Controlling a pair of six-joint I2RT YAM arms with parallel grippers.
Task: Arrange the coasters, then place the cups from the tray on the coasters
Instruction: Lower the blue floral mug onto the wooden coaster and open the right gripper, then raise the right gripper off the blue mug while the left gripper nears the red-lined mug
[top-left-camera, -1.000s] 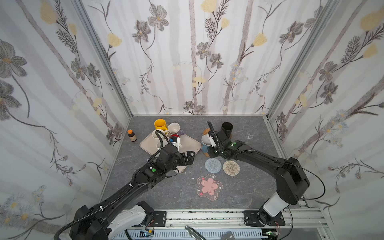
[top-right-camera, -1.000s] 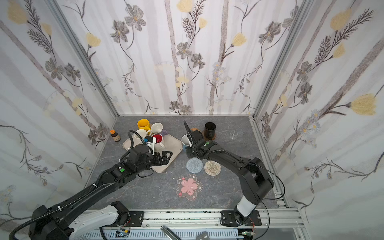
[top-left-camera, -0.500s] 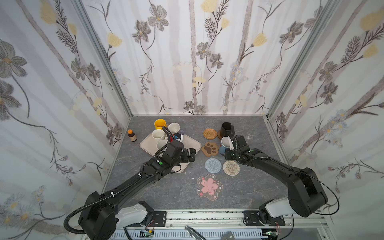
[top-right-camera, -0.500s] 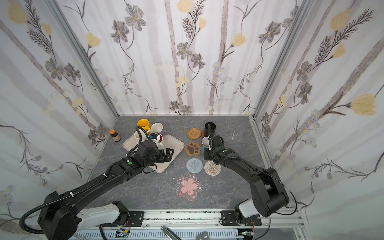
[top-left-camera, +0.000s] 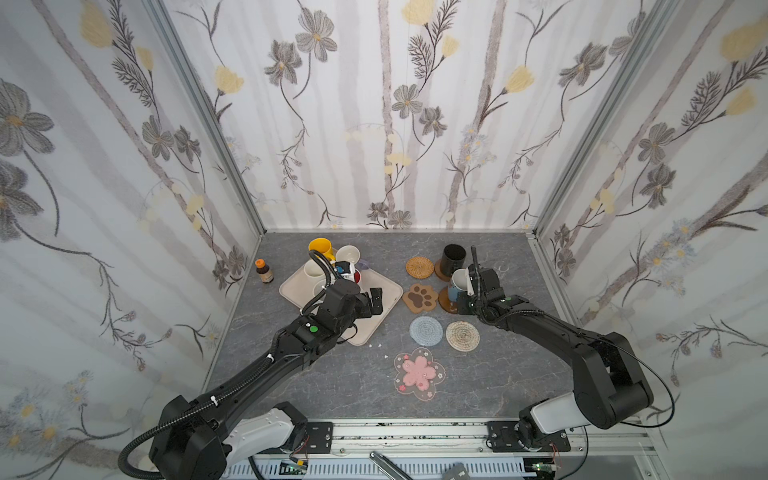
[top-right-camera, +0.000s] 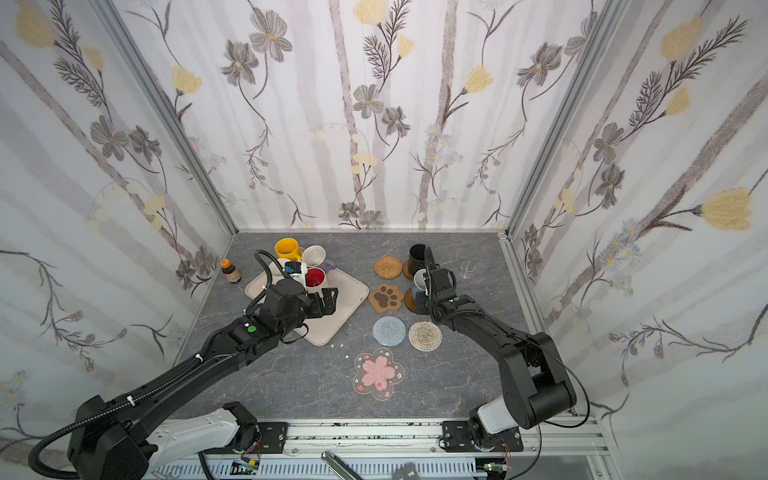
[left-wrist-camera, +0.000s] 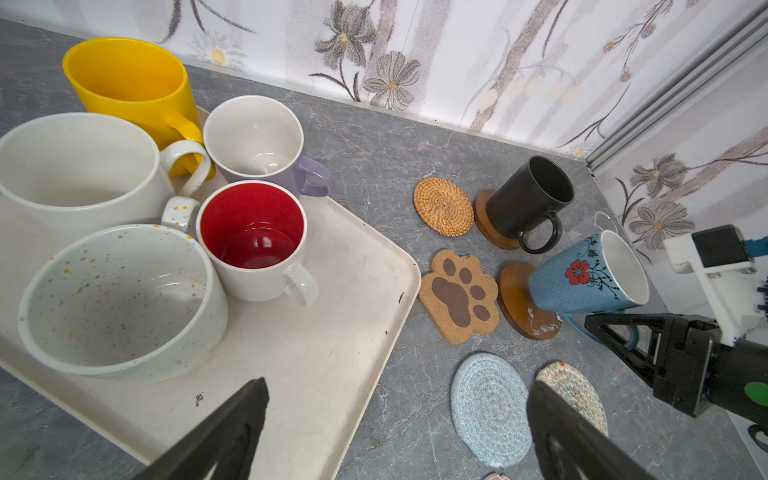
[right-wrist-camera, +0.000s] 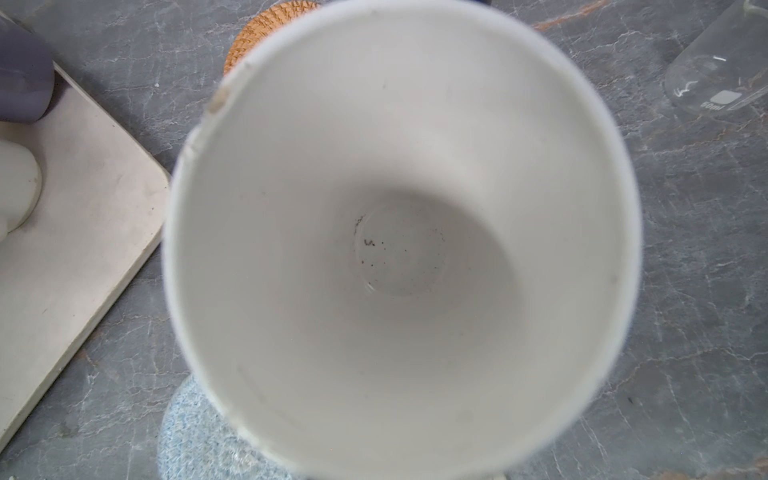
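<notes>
Right of centre in both top views, the right gripper has carried the blue cup away from the tray. A second ago it hung over the paw-print coaster and hid it. That coaster now shows in full, and the cup sits over the second wooden coaster, just right of the paw print.

The jaws are clamped on the cup's handle, which the left wrist view shows best. In that view the blue cup is tipped, with its foot over the wooden coaster and its mouth leaning away from it. I cannot tell whether the foot already touches the wood.

The right wrist view is almost filled by the cup's pale inside, so the gripper is right behind its rim.

To my eye the second delivery is nearly done and only needs levelling, setting down and letting go. Just above it in the top views, the black cup already stands on its own wooden round.

Left of centre, the left gripper has barely shifted. It hangs over the tray's bare right part with its jaws spread wide and nothing between them.

Five cups crowd the tray's upper left:
- yellow cup
- lavender cup
- red-lined cup
- two cream cups

Five coasters are still bare, four besides the paw print:
- rattan coaster
- grey-blue coaster
- braided coaster
- pink blossom coaster
</notes>
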